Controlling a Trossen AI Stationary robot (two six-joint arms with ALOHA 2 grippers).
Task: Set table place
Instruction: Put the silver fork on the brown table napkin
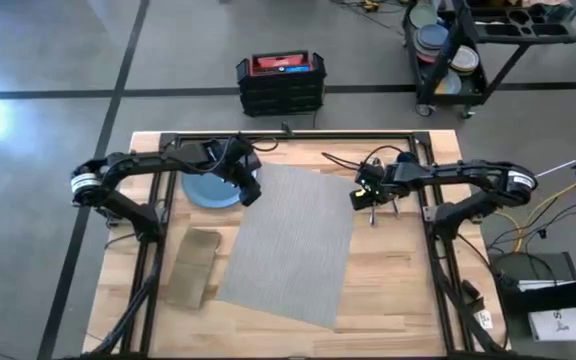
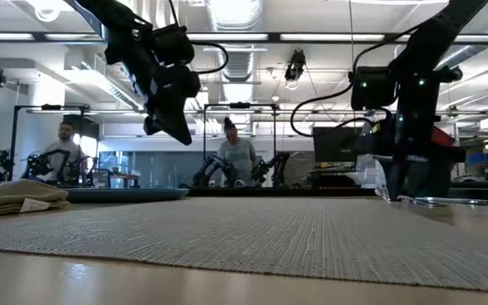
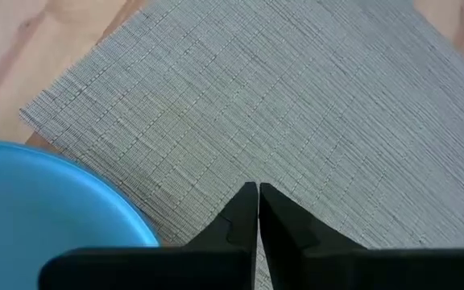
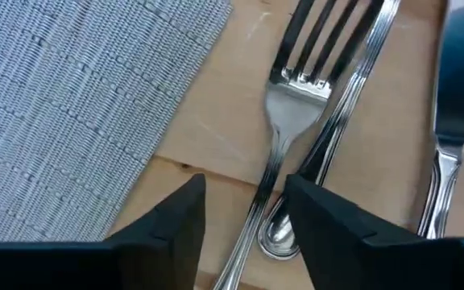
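While the right gripper [image 4: 244, 217] hangs parted, the fork [image 4: 284, 121] handle seemingly lies between its fingers.

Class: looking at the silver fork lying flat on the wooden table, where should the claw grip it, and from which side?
Grip the silver fork at its narrow neck below the tines, from directly above; the open right claw already straddles that handle. It lies flat, so only its thin edges can be pinched.

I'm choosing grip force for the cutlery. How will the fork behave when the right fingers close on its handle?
The fork looks like polished metal, so probably stiff but slippery. Its thin handle lies flat on the wooden table, touching another utensil, so the open right gripper may nudge or lift both.
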